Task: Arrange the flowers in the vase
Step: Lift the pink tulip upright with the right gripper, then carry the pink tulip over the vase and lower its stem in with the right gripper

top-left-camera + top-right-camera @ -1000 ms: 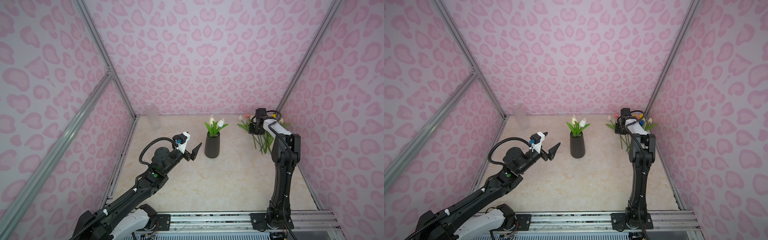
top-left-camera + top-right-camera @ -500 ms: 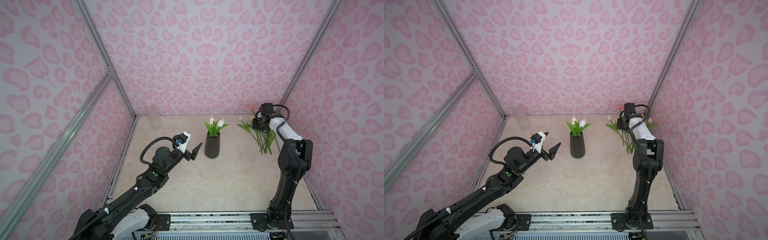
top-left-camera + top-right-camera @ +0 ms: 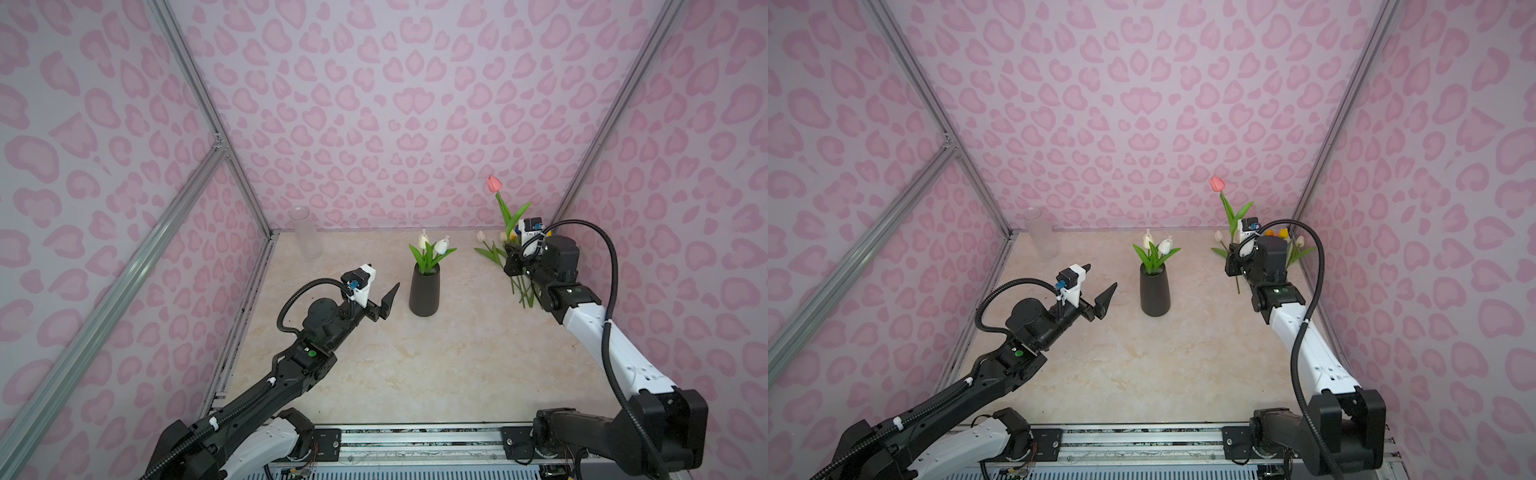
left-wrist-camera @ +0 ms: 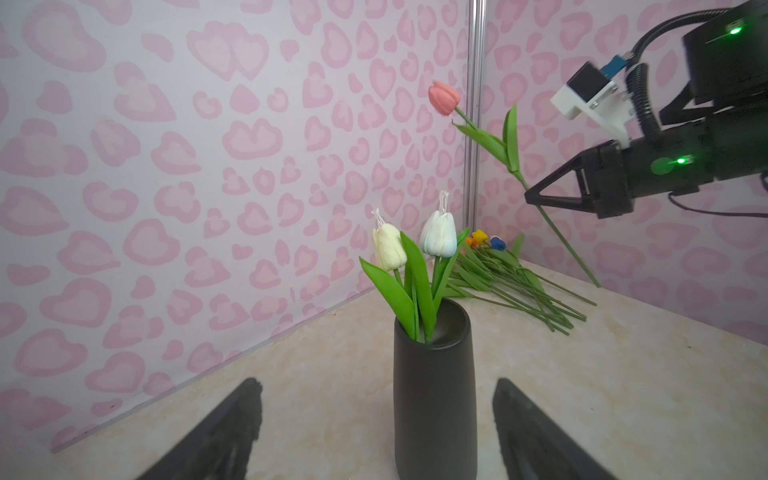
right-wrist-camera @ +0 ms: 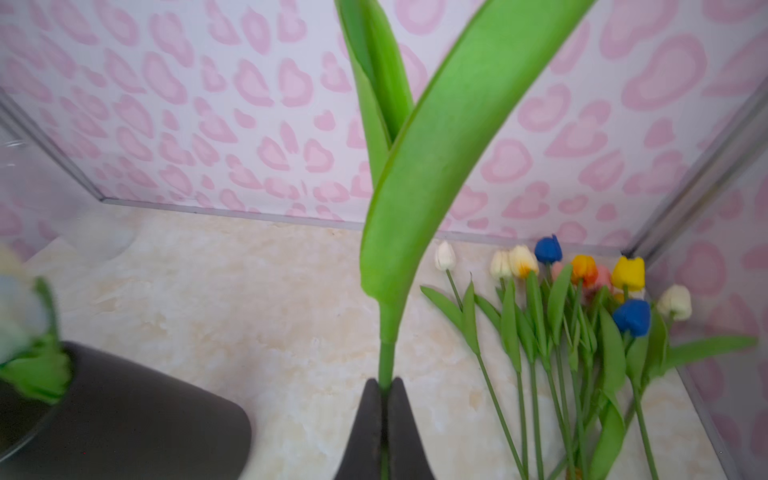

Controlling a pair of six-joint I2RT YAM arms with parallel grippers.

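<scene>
A black vase point(image 3: 424, 293) point(image 3: 1155, 291) stands mid-table with a white and a cream tulip in it. My right gripper point(image 5: 385, 384) point(image 3: 511, 266) is shut on the thin green stem of a pink tulip point(image 3: 494, 183) point(image 4: 444, 97). That tulip is upright in the air to the right of the vase. The other flowers point(image 5: 561, 332) point(image 3: 519, 286) lie in a pile at the back right corner. My left gripper point(image 4: 377, 388) point(image 3: 1098, 279) is open and empty. It hovers left of the vase point(image 4: 434, 395) and points at it.
A clear cylinder jar point(image 3: 306, 232) stands at the back left corner. Pink heart-patterned walls with aluminium posts point(image 3: 582, 199) close in the marble table point(image 3: 415, 365) on three sides. The arm bases sit on a rail point(image 3: 415, 440) at the front edge.
My right gripper has risen from the flower pile with the pink tulip, whose head now stands high against the back wall. The left arm has stayed still.
</scene>
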